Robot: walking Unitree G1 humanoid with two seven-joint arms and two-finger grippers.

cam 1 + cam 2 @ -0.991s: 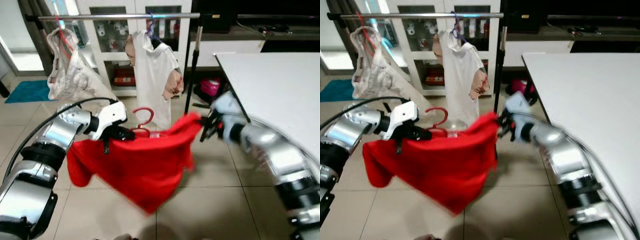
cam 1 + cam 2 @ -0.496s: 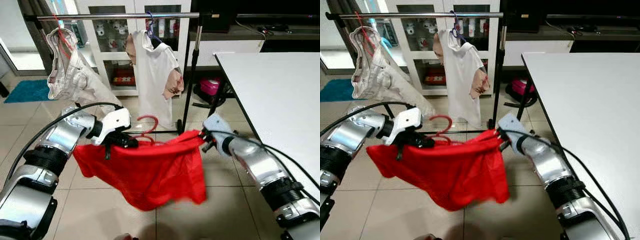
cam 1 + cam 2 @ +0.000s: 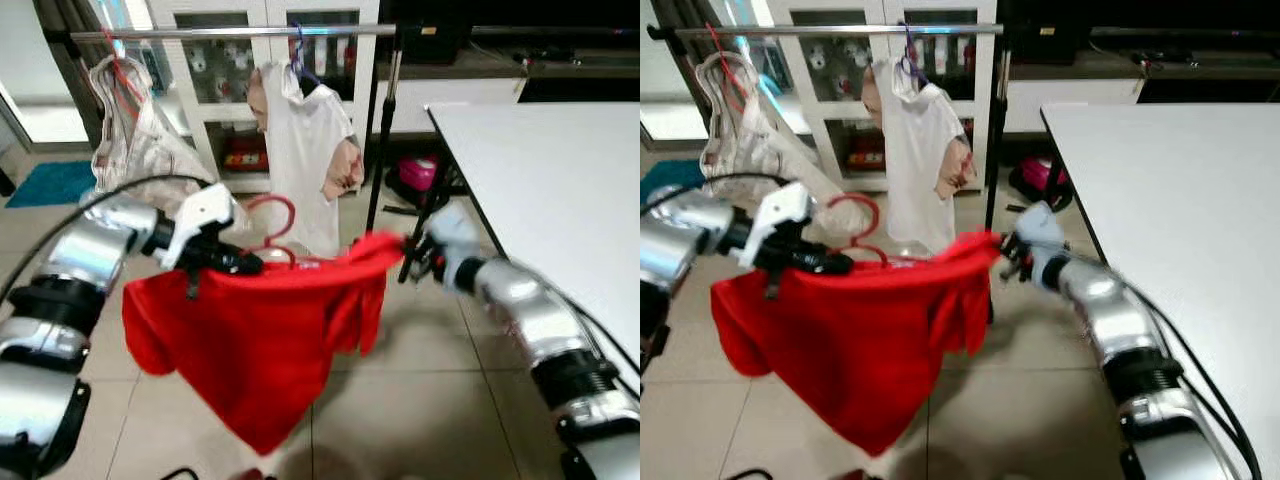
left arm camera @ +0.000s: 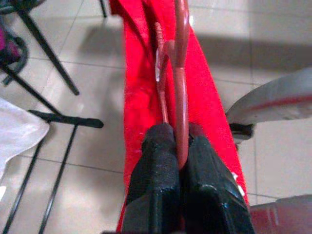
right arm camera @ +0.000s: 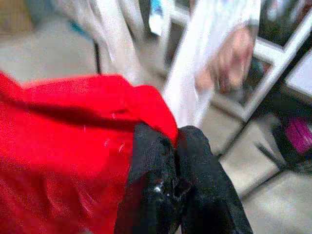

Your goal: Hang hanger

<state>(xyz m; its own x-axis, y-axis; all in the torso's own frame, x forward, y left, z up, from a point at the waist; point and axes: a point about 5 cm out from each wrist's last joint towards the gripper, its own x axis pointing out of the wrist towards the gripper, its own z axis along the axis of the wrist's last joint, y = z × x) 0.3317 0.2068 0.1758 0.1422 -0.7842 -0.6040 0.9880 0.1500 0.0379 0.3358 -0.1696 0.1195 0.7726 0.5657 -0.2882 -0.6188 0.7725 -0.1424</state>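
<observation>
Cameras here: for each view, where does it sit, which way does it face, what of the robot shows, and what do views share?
Left eye, head: looks down and forward at clothes rail, red garment, both silver arms.
Right eye: same scene, beside it.
Left wrist: looks along left gripper, shut on red hanger.
Right wrist: looks along right gripper, pinching the garment's edge.
Shared: the red garment shows in all four.

Right pincer (image 5: 175, 141) pinches the red garment's (image 5: 63, 146) corner.

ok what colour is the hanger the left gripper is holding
Red, like the garment on it; the hanger shows best in the left wrist view.
</observation>
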